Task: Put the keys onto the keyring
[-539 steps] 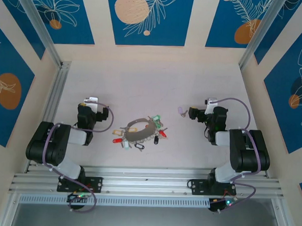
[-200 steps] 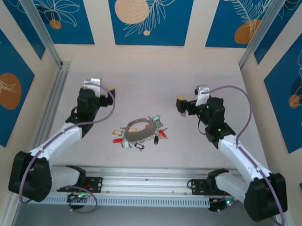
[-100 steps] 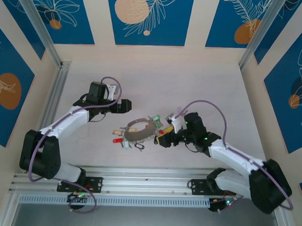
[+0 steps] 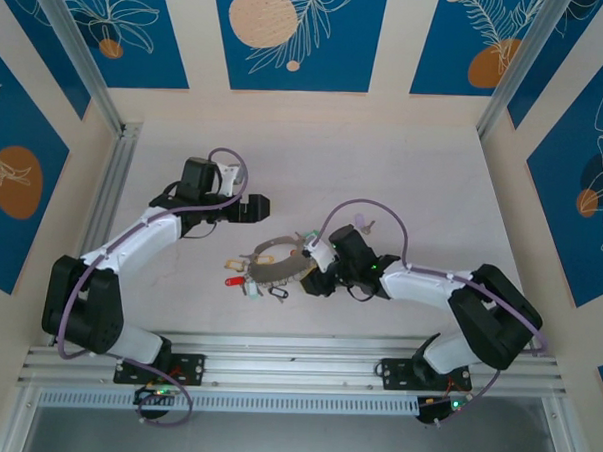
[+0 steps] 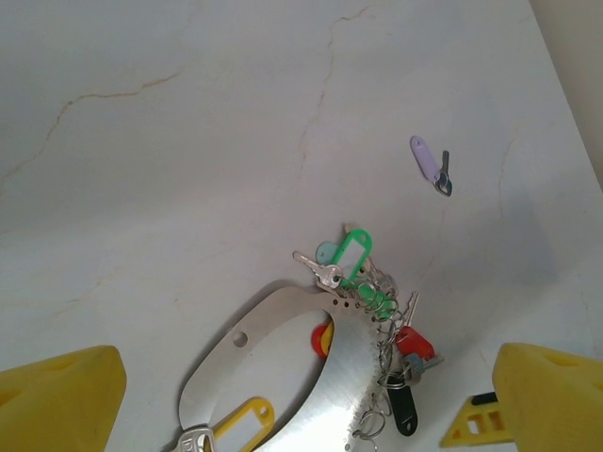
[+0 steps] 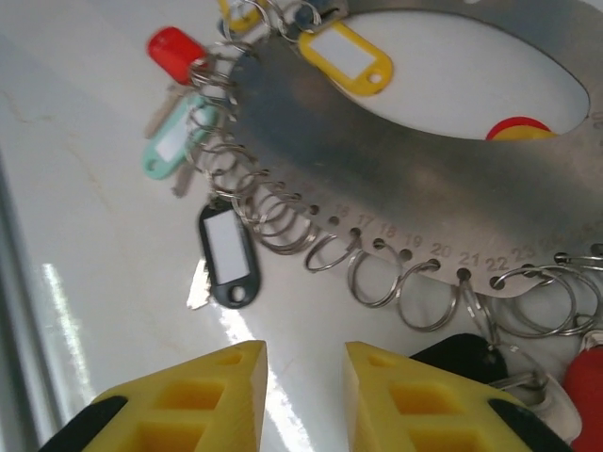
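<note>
The keyring [image 4: 277, 264] is a flat grey metal loop with numbered holes and wire rings, lying at mid-table. Keys with coloured tags hang from it: green [image 5: 353, 254], red [image 5: 415, 341], black [image 6: 228, 254] and yellow [image 6: 346, 56]. A lone lilac key [image 5: 426, 160] lies apart on the table, to the keyring's far right [image 4: 363, 225]. My left gripper [image 4: 252, 208] hovers wide open beyond the keyring's far-left side. My right gripper [image 4: 314, 280] is low at the keyring's near-right edge. Its yellow fingers [image 6: 188, 400] stand a narrow gap apart over bare table, just short of the wire rings [image 6: 377, 278].
An aluminium rail [image 4: 107, 203] runs along the table's left side and another rail [image 4: 296, 361] along the near edge. Blue patterned panels wall the cell. Pale marbled tabletop [image 4: 314, 167] stretches behind the keyring.
My right arm left the lilac key's spot and swung down-left to the keyring's near-right edge, its jaws narrowing. My left arm reached right toward the keyring, still wide open.
</note>
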Tool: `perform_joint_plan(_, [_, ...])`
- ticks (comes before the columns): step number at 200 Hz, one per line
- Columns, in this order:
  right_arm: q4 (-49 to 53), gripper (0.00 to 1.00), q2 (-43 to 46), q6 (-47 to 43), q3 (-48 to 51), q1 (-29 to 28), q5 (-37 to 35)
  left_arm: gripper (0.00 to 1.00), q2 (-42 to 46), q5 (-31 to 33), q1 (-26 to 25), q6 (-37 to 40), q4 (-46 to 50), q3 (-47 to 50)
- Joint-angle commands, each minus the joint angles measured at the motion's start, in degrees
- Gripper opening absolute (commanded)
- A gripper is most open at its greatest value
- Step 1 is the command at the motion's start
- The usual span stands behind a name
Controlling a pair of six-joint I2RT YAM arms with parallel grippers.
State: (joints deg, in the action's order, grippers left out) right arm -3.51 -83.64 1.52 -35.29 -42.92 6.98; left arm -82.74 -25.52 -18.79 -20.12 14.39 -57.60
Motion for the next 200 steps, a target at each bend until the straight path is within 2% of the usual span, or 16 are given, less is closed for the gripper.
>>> perform_joint_plan(1, [-0.42, 0.24, -2.75, -4.84, -2.61, -1.16, -6.48, 1.00, 0.24, -1.64, -0.36, -0.45, 0.42, -0.66])
perform_joint_plan(54, [1.09, 0.20, -6.94, -6.48, -5.15, -4.10, -15.80, 1.00, 1.44, -1.55, -0.13, -0.61, 0.62, -1.02])
perform_joint_plan(98, [0.77, 0.18, -5.66, -4.53, -3.51, -7.45, -22.17, 1.00, 1.62, -2.67, 0.22, -1.57, -0.80, -0.58])
perform_joint_plan(131, [1.33, 0.16, -6.65, -3.49, -3.90, -8.49, -25.14, 1.00, 1.62, -3.34, 0.38, -2.11, -2.09, -0.05])
perform_joint_plan(200, [2.82, 0.15, -6.24, -2.29, -3.52, -9.90, -25.10, 1.00, 3.24, -4.08, 0.59, -2.31, -2.70, 0.91])
